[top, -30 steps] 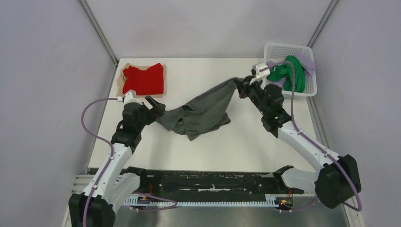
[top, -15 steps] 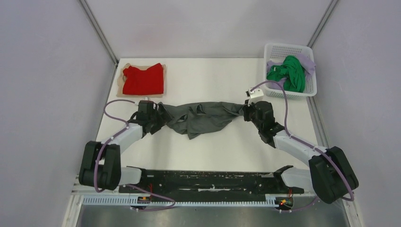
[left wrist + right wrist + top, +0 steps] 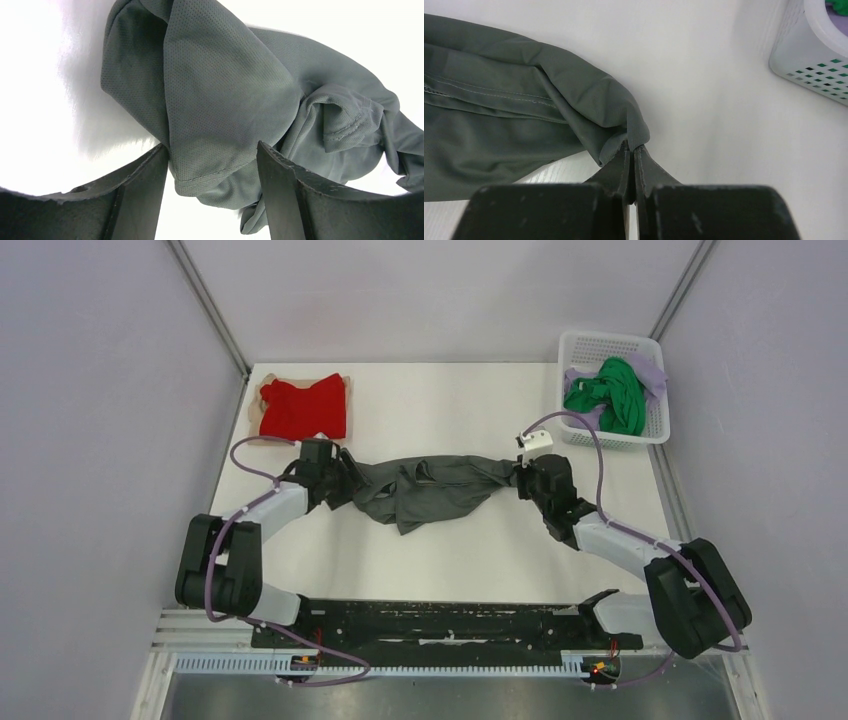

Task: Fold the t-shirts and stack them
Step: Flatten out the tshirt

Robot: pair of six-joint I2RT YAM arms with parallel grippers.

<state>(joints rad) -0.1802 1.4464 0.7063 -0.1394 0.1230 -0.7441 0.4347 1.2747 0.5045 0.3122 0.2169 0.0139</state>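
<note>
At centre of table (image 3: 470,560): dark grey t-shirt (image 3: 420,490), crumpled, strung between both arms, unfolded. Left gripper (image 3: 212,165): jaws wide apart, hem lying loose between them, nothing clamped. Right gripper (image 3: 631,150): pinched closed on the shirt's right corner. Far left corner: red t-shirt (image 3: 303,408) on top of a beige one, folded flat, seemingly done. Far right, white mesh basket (image 3: 608,337): green t-shirt (image 3: 610,390) and lavender t-shirt (image 3: 652,372), bunched. Judged tally: two of five folded, three left, stacking begun.

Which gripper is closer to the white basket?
Right. The right gripper, pinching the grey shirt, sits off the near-left corner of the basket; the left gripper lies far left.
</note>
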